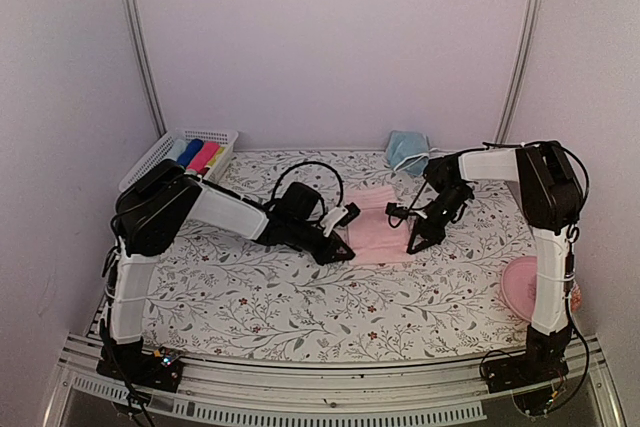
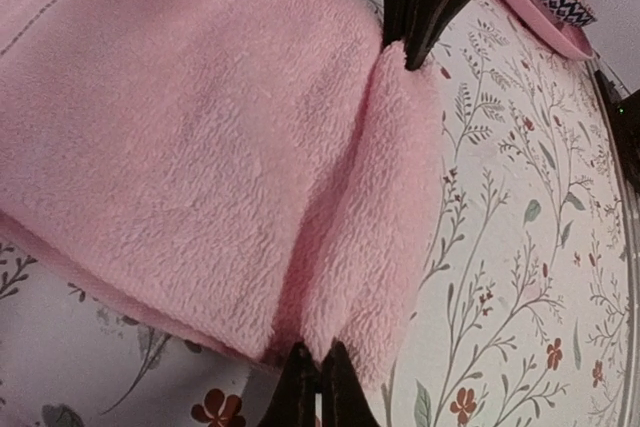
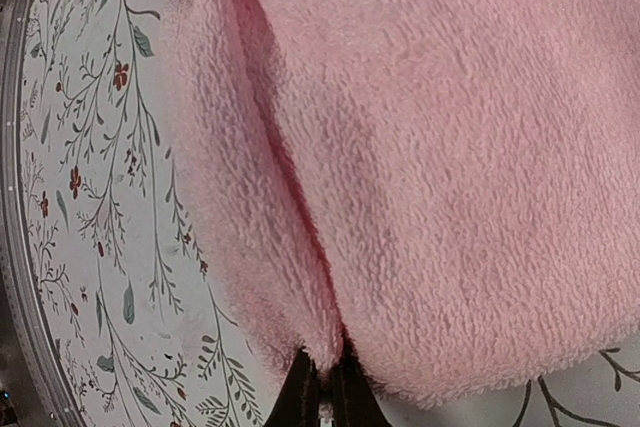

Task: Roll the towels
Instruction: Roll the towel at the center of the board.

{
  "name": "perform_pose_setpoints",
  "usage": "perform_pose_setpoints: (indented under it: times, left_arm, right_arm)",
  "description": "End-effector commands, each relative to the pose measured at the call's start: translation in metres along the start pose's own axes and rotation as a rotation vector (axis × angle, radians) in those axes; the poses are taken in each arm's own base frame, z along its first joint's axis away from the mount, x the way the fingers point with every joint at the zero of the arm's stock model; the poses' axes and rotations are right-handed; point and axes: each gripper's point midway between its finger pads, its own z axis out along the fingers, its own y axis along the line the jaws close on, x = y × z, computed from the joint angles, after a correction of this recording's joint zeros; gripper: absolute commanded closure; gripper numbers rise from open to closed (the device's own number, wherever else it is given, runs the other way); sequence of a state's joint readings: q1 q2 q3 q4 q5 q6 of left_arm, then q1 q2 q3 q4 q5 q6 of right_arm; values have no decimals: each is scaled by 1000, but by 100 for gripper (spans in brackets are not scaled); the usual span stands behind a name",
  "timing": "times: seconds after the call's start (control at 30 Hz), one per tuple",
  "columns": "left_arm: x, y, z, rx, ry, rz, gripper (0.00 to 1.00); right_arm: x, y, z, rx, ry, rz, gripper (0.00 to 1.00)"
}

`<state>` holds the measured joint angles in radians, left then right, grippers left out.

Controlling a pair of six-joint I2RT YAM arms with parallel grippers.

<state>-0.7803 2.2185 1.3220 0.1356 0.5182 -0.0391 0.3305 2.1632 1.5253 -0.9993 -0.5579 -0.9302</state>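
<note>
Floral-print table [image 1: 300, 312], wall to wall. Reaching in from the near corners, left arm [image 1: 225, 209] and right arm [image 1: 545, 187], both black and white, bent toward the middle. Mid-table between them, pink towel [image 1: 378, 219], spread mostly flat, its near edge gathered into a soft raised fold running from one gripper to the other. At the far left corner, white basket [image 1: 160, 154] with bright tubes [image 1: 200, 155] of cloth lying inside. Near the right edge, round pink plate [image 1: 522, 287], just beside the right arm's upright link, well apart from the pink towel. At the far edge, right of centre, blue towel [image 1: 407, 150], crumpled in a heap, touched by neither arm, apart from the pink one. At the near left corner of the pink towel, left gripper [image 1: 345, 245], jaws pressed together, pinching the fold of pink terry. At the near right corner, right gripper [image 1: 413, 244], likewise closed tight on the same fold. Seen from each wrist: black fingertips [image 2: 298, 395] meeting, pink pile squeezed between them, the other gripper at the fold's far end.
</note>
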Motion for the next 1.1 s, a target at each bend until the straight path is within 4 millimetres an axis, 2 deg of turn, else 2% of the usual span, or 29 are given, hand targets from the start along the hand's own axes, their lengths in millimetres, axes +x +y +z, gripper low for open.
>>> perform_pose_setpoints:
  times: [0.0,0.17,0.33,0.37,0.5,0.6,0.63,0.7,0.8,0.93,0.97,1.07]
  left_arm:
    - [29,27,2,-109,85,-47,99]
    - [18,24,-9,-122,52,-6,73]
    - [0,13,-27,-138,-31,83,59]
    - [2,10,-31,-143,-40,107,58]
    - [-7,0,-45,-255,-100,297,57]
    - [-5,-6,-51,-348,-124,443,57]
    - [-16,-15,-59,-375,-156,508,57]
    - [-20,-27,-62,-437,-174,632,58]
    - [-20,-48,-55,-474,-158,802,59]
    - [-19,-66,-39,-472,-129,942,59]
    - [-7,-65,-27,-464,-94,959,59]
    - [-1,-64,-15,-463,-54,990,60]
  right_arm:
    - [21,-31,13,84,82,26,97]
    - [21,-25,13,59,75,20,97]
    - [21,-23,13,48,75,16,97]
    - [21,-23,13,46,75,15,97]
    - [20,-22,12,40,72,17,97]
    - [20,-22,12,37,72,21,97]
    - [20,-22,13,35,74,24,97]
    - [21,-22,13,34,77,25,97]
    - [22,-22,14,32,82,30,97]
    - [22,-22,14,30,82,33,97]
    - [22,-22,14,29,81,33,97]
    - [21,-21,13,28,78,32,97]
